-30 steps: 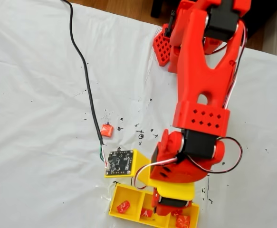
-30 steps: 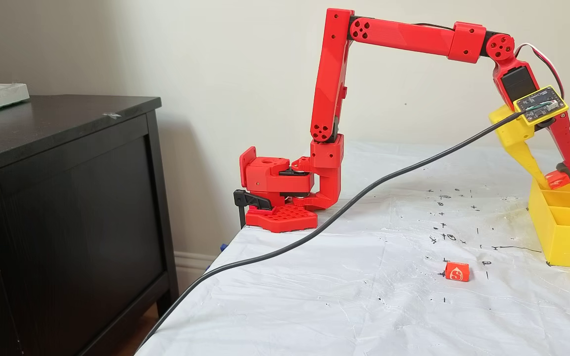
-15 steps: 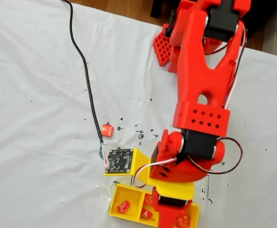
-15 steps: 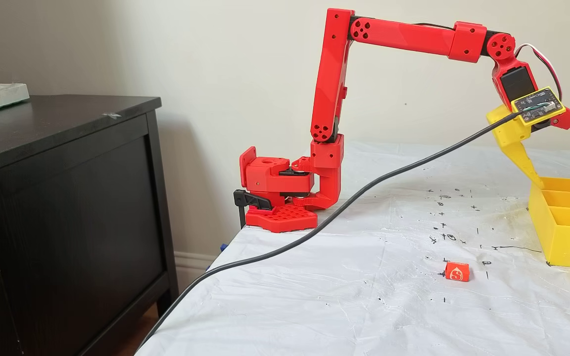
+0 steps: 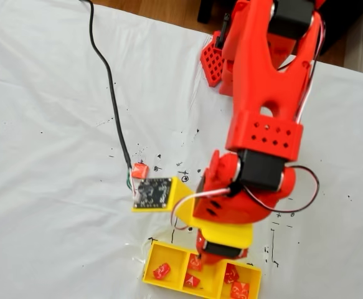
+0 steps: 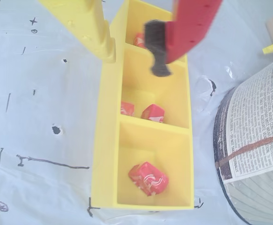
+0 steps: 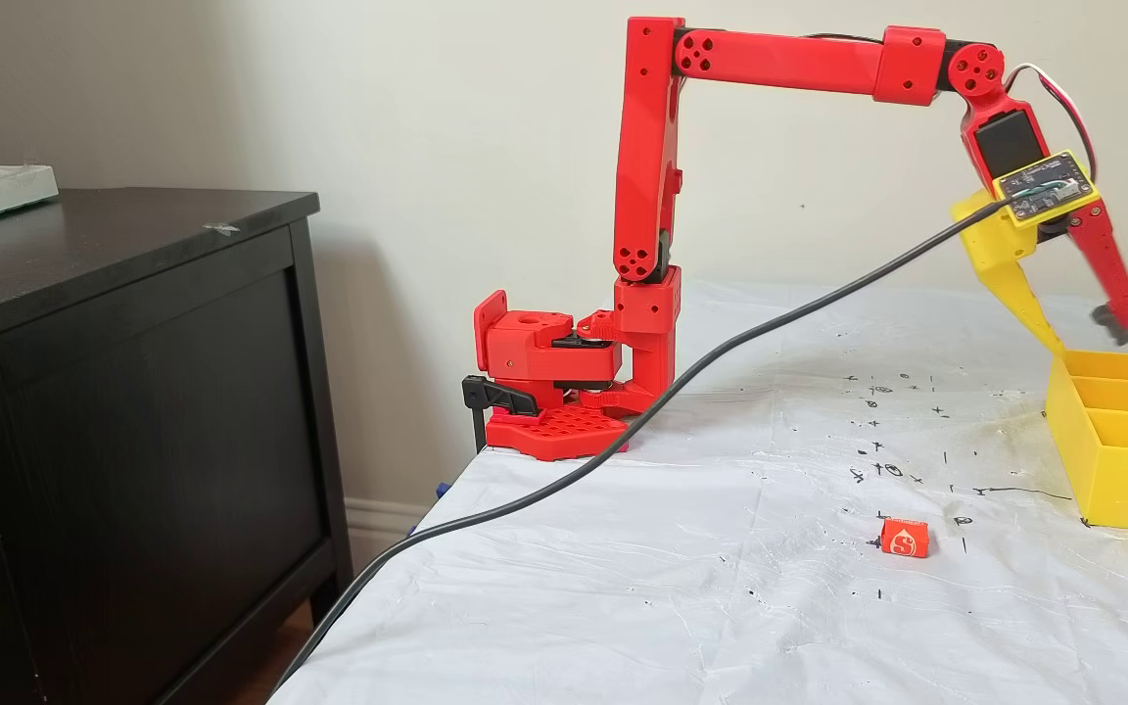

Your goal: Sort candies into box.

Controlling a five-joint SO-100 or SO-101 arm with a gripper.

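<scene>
Your gripper (image 7: 1085, 330) hangs over the far end of the box (image 7: 1117, 460), its jaws spread apart with nothing between them; in the wrist view the yellow finger (image 6: 92, 33) and the red finger with its dark tip (image 6: 158, 47) sit above the tray's upper compartments.

You have a dark cabinet (image 7: 123, 421) standing left of the table in the side fixed view, well away from the work. A thick black cable (image 7: 623, 446) sags from the wrist board across the white sheet (image 7: 701, 587) and off the table's left edge.

Look into the box in the wrist view: one candy (image 6: 148, 178) lies in the nearest compartment, two (image 6: 152, 113) in the middle one, and a red one peeks out behind the red finger in the farthest.

One candy on the sheet (image 7: 905, 539) lies outside the box, near it. From above, it (image 5: 139, 169) is partly hidden by the yellow mount and the cable.
</scene>
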